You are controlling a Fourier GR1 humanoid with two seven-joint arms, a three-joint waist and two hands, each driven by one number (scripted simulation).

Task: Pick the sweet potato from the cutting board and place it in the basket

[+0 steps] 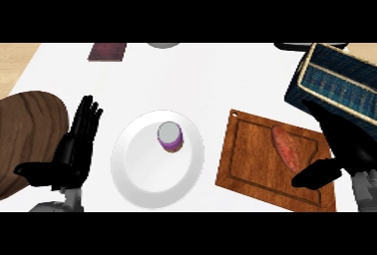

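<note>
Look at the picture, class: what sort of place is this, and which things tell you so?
Probably a kitchen counter: a cutting board with a sweet potato on it, a white plate holding a small cup, and a basket.

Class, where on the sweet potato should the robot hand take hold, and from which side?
Grip the sweet potato across its middle, from above. It lies flat and lengthwise on the cutting board, narrow sides exposed; the right robot hand is already beside it.

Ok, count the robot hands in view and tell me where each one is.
2. The black left hand rests open, fingers up, left of the round white plate. The black right hand is at the brown wooden cutting board's right edge, beside the reddish sweet potato.
</note>
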